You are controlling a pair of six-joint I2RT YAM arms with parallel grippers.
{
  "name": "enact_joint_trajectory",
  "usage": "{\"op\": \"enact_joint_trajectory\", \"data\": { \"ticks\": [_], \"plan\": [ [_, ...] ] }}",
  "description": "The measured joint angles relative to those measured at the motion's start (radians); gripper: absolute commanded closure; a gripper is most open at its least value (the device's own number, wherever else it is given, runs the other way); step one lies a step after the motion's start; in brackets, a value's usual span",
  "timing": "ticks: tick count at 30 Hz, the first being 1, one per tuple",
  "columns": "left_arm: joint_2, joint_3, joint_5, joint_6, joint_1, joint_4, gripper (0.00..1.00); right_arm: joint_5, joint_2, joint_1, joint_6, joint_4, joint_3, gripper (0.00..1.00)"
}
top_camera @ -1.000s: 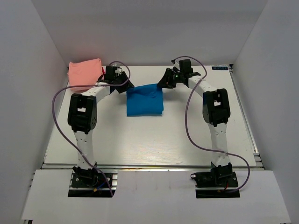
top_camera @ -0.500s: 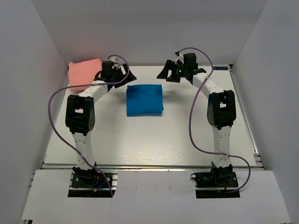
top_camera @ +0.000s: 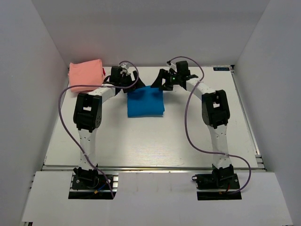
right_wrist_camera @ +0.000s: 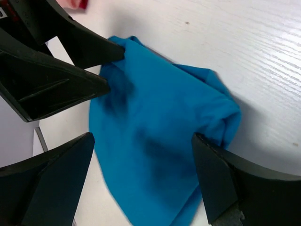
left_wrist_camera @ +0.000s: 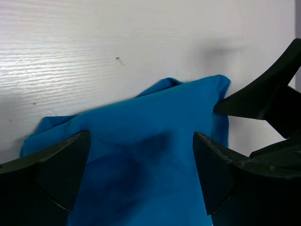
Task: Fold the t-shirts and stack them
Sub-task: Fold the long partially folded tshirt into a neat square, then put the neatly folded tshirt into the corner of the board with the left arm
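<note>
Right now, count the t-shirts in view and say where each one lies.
2. The blue t-shirt lies folded at the table's far middle, between the left gripper and right gripper, both open. The salmon-pink t-shirt lies folded at the far left corner. Another could hide beneath either.

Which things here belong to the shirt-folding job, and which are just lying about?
Job: blue t-shirt; pink t-shirt; left gripper and right gripper, both open.
Lying about: purple cables; small label at the table's far right corner.
</note>
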Motion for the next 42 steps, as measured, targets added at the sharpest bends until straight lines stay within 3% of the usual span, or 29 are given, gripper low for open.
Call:
{"op": "enact_joint_trajectory", "data": {
  "ticks": [7, 20, 26, 31, 33, 36, 42],
  "plan": [
    [0.094, 0.055, 0.006, -0.009, 0.025, 0.011, 0.00, -0.058, 0.148, -0.004, 0.063, 0.074, 0.053, 0.10],
    [0.099, 0.117, 0.006, 0.028, 0.031, -0.061, 0.00, -0.042, 0.158, -0.006, 0.042, 0.043, 0.111, 0.10],
    [-0.069, 0.105, -0.099, 0.104, 0.023, -0.178, 0.00, 0.025, -0.079, -0.004, -0.025, 0.005, -0.014, 0.10],
    [-0.401, -0.111, -0.169, 0.131, 0.011, -0.177, 0.00, 0.099, -0.375, -0.004, -0.068, 0.056, -0.232, 0.10],
    [-0.462, -0.164, -0.187, 0.131, 0.010, -0.177, 0.00, 0.141, -0.467, -0.004, -0.078, 0.075, -0.337, 0.10],
    [-0.486, -0.246, -0.209, 0.129, 0.003, -0.182, 0.00, 0.193, -0.552, -0.003, -0.086, 0.072, -0.490, 0.10],
    [-0.388, -0.361, -0.226, 0.122, -0.002, -0.203, 0.00, 0.275, -0.630, -0.003, -0.108, 0.041, -0.710, 0.10]
  ]
}}
